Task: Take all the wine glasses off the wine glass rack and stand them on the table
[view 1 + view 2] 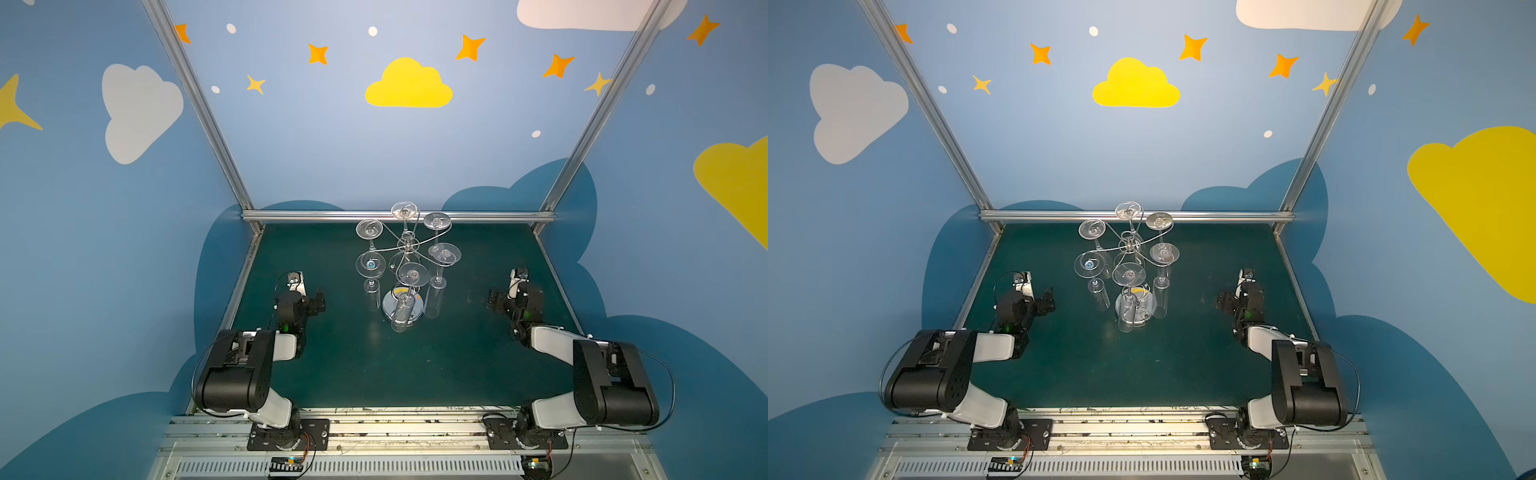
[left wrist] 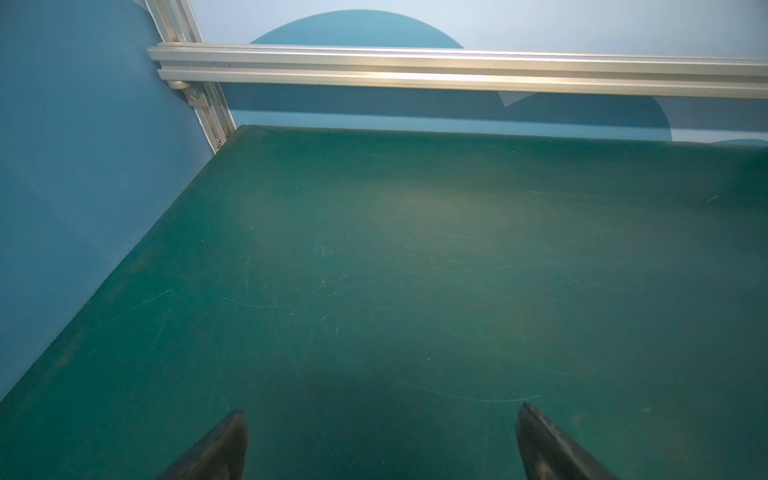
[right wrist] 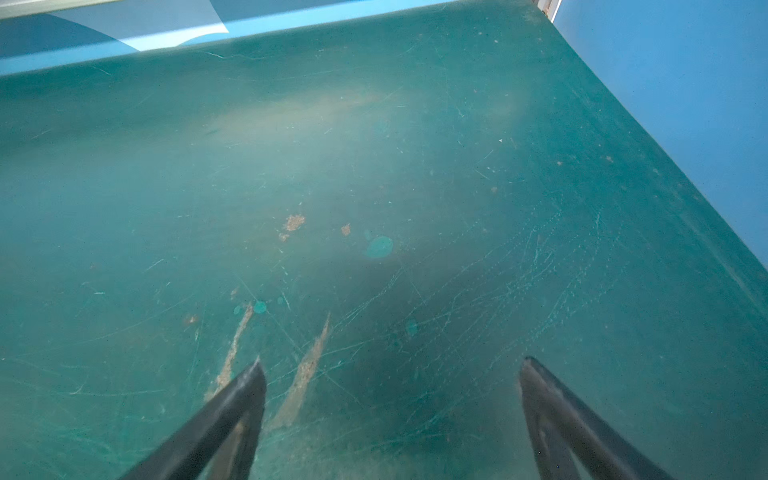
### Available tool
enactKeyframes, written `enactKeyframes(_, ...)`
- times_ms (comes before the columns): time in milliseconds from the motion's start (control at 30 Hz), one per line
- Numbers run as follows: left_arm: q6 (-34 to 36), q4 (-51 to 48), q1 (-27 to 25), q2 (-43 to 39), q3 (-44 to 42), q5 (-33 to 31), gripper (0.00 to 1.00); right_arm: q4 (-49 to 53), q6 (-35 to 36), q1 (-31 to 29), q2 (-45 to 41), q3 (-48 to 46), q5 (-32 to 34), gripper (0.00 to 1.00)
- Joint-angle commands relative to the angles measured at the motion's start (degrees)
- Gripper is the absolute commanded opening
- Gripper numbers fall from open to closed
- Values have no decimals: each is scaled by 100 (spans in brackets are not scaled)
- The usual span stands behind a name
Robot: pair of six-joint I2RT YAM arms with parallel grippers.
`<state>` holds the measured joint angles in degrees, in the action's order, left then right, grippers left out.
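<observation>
Plainly nothing gripped: spread as wide as possible at the left gripper (image 2: 382, 413), with only bare green table (image 2: 415, 249) showing between the fingers (image 2: 220, 449). Same at the right gripper (image 3: 394, 363): wide apart, empty, over scuffed surface. Parked low near opposite side edges of the table, both well apart from the wine glass rack (image 1: 406, 246), which stands mid-table toward the back rail (image 1: 332, 215).

Reach phase, by the look of it. Best to go for the nearest wine glass (image 1: 412, 274), hung foot-up at the front above the mirror base (image 1: 417, 307). Come in level and close on the stem just under the foot, not on the bowl. Lift slightly to free the foot from its scroll, then draw outward along the open end of the curl, away from the hub. Move slowly, clear of neighbouring glasses. Possibly worth steadying the base with the free gripper, given a light wire stand.

Six glasses counted, one per scroll arm, all inverted with bowls open downward. Apparently empty, as far as clear glass allows.
</observation>
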<state>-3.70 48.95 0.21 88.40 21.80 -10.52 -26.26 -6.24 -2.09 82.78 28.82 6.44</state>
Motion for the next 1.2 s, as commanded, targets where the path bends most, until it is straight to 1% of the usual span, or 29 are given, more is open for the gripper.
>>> enactKeyframes(0,1,-17,-10,-33,7,-17,99,20,-34,-25,17,82,42,93)
enactKeyframes(100,1,-10,-17,-31,1,-15,99,17,-34,-27,16,97,42,93)
enactKeyframes(167,1,-19,-4,-33,0,-13,99,73,-47,36,38,126,-94,93)
enactKeyframes(667,-16,-77,-1,0,36,-4,99,56,-34,34,42,118,-99,93)
enactKeyframes(833,54,49,-3,-105,-18,-3,99,19,-35,23,1,83,-69,93)
enactKeyframes(900,-2,-400,-10,-442,78,-5,99,17,-32,16,3,83,-51,93)
enactKeyframes(1000,-86,-1736,-20,-1075,490,-75,99,313,-42,-12,-159,203,42,93)
enactKeyframes(1067,-307,-2466,-26,-1608,746,-78,99,923,-19,-67,-467,436,110,93)
enactKeyframes(1133,-488,-3110,-25,-2182,975,60,99,1708,-88,-95,-896,725,92,93)
enactKeyframes(1167,-566,-3453,-29,-2480,1132,206,99,2224,-234,-94,-1171,921,39,93)
